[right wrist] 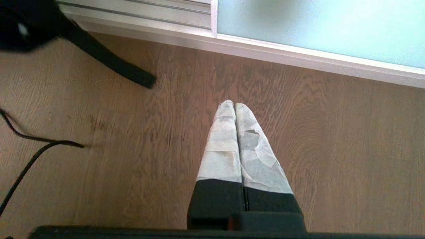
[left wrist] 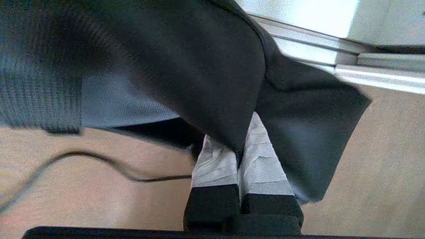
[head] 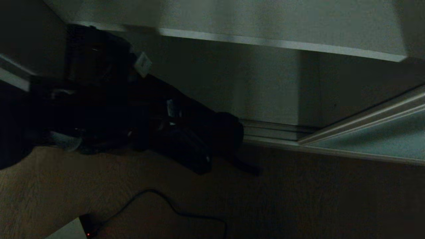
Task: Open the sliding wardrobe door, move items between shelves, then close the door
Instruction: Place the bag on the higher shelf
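One soft black fabric bag (left wrist: 186,66) clamped in left gripper (left wrist: 239,142).
Right gripper (right wrist: 235,109) pressed together, empty, over wooden floor (right wrist: 332,149); one frosted teal sliding door (right wrist: 315,26) near.

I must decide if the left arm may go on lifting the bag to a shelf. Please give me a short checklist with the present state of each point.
1. Left end effector shut on the bag: ok, fabric is pinched between its fingers.
2. Door slid aside: ok, the wardrobe opening is uncovered on the bag's side.
3. Shelf edge in sight above the bag: ok.
4. Strap free: cannot tell; it hangs toward the floor.
5. Cable away from the bag: cannot tell.
6. Right end effector shut, holding nothing, over the floor: ok.
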`<state>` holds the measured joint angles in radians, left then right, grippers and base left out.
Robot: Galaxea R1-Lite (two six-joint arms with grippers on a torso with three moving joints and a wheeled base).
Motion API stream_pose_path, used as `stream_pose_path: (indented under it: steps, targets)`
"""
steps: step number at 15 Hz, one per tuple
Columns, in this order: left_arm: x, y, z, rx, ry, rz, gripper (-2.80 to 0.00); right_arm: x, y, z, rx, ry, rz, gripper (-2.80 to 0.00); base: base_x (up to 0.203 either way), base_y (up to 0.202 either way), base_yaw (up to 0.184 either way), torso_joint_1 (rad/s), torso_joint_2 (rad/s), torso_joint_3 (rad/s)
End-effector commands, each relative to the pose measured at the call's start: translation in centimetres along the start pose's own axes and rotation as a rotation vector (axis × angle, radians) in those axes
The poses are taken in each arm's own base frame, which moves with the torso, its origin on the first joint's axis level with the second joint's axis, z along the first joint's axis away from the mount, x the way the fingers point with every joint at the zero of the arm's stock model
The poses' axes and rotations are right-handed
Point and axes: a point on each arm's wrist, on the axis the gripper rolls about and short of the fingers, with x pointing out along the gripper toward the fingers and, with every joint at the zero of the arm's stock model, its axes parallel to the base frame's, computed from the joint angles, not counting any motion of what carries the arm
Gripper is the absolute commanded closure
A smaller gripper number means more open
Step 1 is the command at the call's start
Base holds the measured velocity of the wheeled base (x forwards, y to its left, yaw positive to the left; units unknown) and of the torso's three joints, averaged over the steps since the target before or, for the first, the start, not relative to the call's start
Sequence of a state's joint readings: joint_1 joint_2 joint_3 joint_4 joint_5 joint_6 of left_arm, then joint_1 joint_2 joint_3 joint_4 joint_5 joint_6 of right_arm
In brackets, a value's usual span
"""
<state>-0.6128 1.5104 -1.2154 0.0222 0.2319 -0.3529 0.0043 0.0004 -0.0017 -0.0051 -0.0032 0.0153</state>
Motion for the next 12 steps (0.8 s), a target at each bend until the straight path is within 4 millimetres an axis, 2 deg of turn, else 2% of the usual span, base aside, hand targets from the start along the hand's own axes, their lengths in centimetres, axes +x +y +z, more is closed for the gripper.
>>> stream_pose_path:
  steps: [1,6,7,10,12]
  targets:
    - [-4.3,0.7,1.1,0.004,-0.049,-0.002,0.00,0.0,0.0,0.0,0.000,-0.001,0.000,0.00,0.000,0.000,0.000,0.000,0.00,0.000]
    - [-10.0,1.9,1.8,0.163,-0.133,0.009,0.00,0.0,0.0,0.0,0.000,-0.003,0.001,0.00,0.000,0.000,0.000,0.000,0.00,0.000]
    - [-10.2,2.0,1.7,0.183,-0.135,0.013,0.00,0.0,0.0,0.0,0.000,-0.003,0.001,0.00,0.000,0.000,0.000,0.000,0.00,0.000]
    - [-12.6,2.4,2.3,0.241,-0.202,0.008,0.00,0.0,0.0,0.0,0.000,-0.003,0.001,0.00,0.000,0.000,0.000,0.000,0.00,0.000]
    - [-12.6,2.4,2.3,0.241,-0.202,0.008,0.00,0.0,0.0,0.0,0.000,-0.003,0.001,0.00,0.000,0.000,0.000,0.000,0.00,0.000]
